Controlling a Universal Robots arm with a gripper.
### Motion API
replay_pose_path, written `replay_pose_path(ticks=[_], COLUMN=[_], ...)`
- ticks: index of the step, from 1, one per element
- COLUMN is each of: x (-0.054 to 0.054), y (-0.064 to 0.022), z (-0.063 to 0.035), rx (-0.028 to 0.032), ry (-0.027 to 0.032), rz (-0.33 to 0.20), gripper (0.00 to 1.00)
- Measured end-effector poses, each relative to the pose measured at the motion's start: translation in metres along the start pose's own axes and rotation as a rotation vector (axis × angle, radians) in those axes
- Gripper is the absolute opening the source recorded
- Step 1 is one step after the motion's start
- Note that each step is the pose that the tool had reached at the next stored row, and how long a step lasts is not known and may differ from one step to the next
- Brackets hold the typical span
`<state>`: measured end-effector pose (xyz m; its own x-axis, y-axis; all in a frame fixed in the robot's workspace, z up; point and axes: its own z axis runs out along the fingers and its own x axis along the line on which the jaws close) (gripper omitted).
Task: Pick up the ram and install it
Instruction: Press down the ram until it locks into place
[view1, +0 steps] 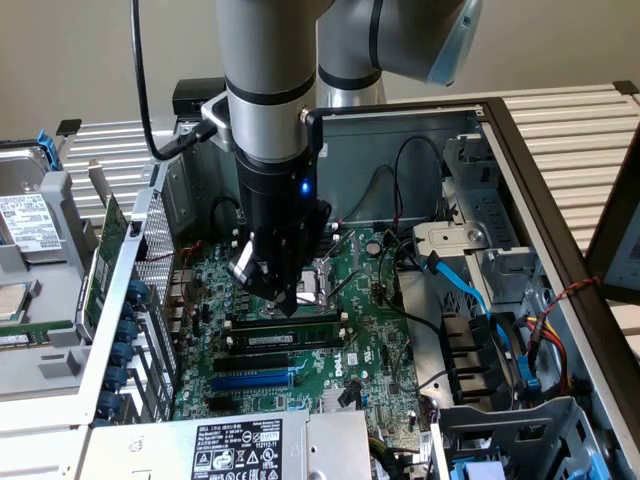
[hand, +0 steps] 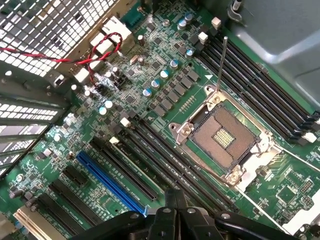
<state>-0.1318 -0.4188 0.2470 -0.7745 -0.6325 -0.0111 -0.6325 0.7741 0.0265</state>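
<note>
The ram (view1: 285, 338) is a long dark-green stick with a white label. It stands on edge in one of the black memory slots on the motherboard (view1: 370, 340), inside the open computer case. My gripper (view1: 288, 305) hangs straight down over it, fingers shut, tip at or just above the stick's upper edge; contact cannot be told. In the wrist view the shut gripper (hand: 175, 205) sits over long black slots (hand: 150, 150) between the blue expansion slot (hand: 112, 182) and the open processor socket (hand: 225, 135). Nothing shows between the fingers.
Blue and black cables (view1: 470, 290) and a drive cage crowd the exterior view's right side of the case. A perforated rear panel (view1: 130, 280) rises on the left, with a red-and-black wire (hand: 95, 50) near it. A labelled power supply (view1: 235, 445) lies in front.
</note>
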Motion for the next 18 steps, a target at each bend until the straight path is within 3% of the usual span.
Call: replay_pose_path(ticks=[7, 18], x=[0.0000, 0.0000], y=[0.0000, 0.0000], z=[0.0000, 0.0000], rx=[0.0078, 0.0093], ry=[0.0035, 0.0002], rz=[0.080, 0.233], gripper=[0.11, 0.11])
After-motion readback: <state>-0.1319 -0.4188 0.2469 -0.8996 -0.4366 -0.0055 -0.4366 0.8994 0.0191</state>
